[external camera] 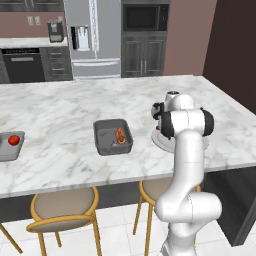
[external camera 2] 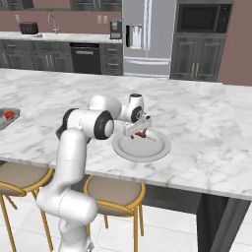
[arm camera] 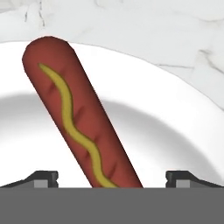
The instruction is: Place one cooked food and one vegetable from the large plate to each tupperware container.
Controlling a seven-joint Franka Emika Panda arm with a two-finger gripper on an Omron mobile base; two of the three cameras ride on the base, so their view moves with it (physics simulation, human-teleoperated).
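Hand view: sausage (arm camera: 81, 120) between pincer (arm camera: 112, 177) tips.

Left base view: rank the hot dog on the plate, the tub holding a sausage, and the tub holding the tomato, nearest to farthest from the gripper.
1. Hot dog, lying on the large plate right under the gripper.
2. Tub with sausage, mid-counter, to its left.
3. Tub with tomato, at the far left edge.

1. Round pale grey-white large plate (external camera 2: 147, 150) sits on white marble desk (external camera: 60, 115), near its front edge.
2. Red-brown sausage with mustard line (arm camera: 78, 118) lies on the plate, under the gripper (external camera 2: 140, 131).
3. Grey rectangular tupperware tub (external camera: 113, 136) left of plate, holding a small orange-red food piece (external camera: 120, 134).
4. Second grey tub (external camera: 9, 146) far left, with round red tomato (external camera: 14, 139) inside.
5. Two round golden-legged stools (external camera: 65, 207) stand in front of the desk.
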